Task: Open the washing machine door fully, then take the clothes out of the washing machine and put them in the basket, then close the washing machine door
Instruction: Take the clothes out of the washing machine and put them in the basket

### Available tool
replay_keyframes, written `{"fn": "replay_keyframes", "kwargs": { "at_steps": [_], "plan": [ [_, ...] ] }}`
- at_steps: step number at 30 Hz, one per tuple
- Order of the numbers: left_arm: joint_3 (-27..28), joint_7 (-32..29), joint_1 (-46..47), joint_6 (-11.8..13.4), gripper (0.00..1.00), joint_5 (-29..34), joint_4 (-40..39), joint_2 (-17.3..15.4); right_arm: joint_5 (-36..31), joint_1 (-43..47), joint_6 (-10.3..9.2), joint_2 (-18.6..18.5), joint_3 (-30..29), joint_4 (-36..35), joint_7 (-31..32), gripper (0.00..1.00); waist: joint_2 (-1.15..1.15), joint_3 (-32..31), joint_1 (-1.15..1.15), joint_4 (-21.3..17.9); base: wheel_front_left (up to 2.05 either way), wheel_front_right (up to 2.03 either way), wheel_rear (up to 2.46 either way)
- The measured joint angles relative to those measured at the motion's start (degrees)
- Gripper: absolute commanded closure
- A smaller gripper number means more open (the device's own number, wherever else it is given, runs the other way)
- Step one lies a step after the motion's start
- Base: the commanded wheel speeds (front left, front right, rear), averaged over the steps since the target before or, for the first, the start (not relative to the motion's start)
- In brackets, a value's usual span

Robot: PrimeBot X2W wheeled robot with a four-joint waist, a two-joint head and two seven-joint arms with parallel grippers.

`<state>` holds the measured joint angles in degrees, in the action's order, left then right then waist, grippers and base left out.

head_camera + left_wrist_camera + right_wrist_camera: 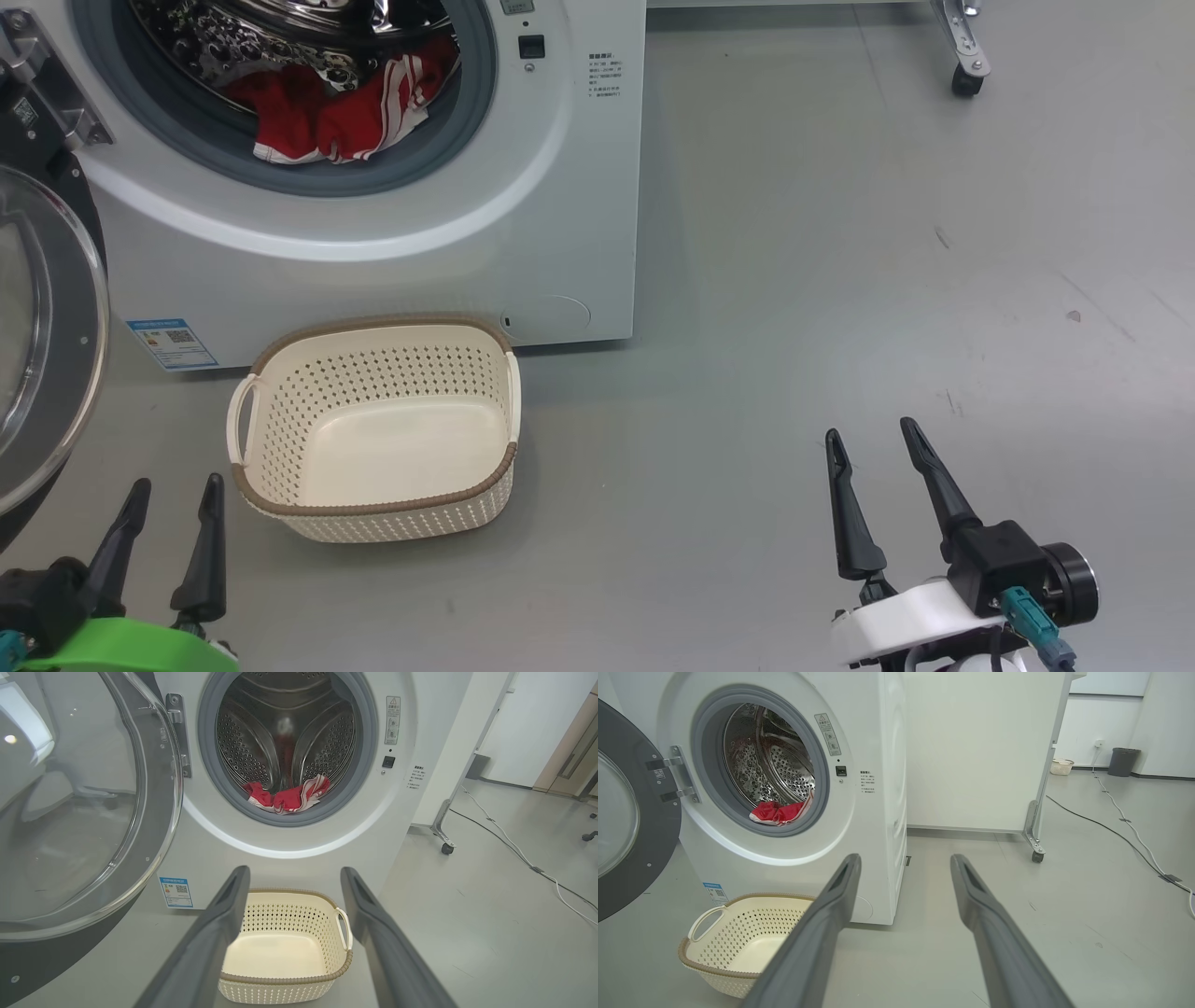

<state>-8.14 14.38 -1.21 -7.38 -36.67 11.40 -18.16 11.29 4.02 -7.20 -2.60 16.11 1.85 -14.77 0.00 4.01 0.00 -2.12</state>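
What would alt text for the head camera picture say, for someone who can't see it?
A white washing machine stands with its door open at the left, red clothes lying at the front of its drum. An empty cream basket sits on the floor before it; the left gripper and right gripper hang open, holding nothing, near the bottom corners.

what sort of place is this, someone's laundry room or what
Probably a lab or test space, not a home laundry: the washing machine stands on a bare grey floor beside a white wheeled partition, with cables running loose across that floor.
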Motion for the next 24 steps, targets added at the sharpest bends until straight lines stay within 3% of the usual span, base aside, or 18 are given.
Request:
{"fn": "replay_keyframes", "kwargs": {
  "at_steps": [24],
  "plan": [
    [-0.88,0.00,-0.40,0.01,0.00,-0.82,-1.56,0.29,0.04,0.00,-0.01,0.00,0.64,0.11,0.00,0.00,0.00,0.21,0.00,0.00,0.01,-0.01,0.00]
  ]
}}
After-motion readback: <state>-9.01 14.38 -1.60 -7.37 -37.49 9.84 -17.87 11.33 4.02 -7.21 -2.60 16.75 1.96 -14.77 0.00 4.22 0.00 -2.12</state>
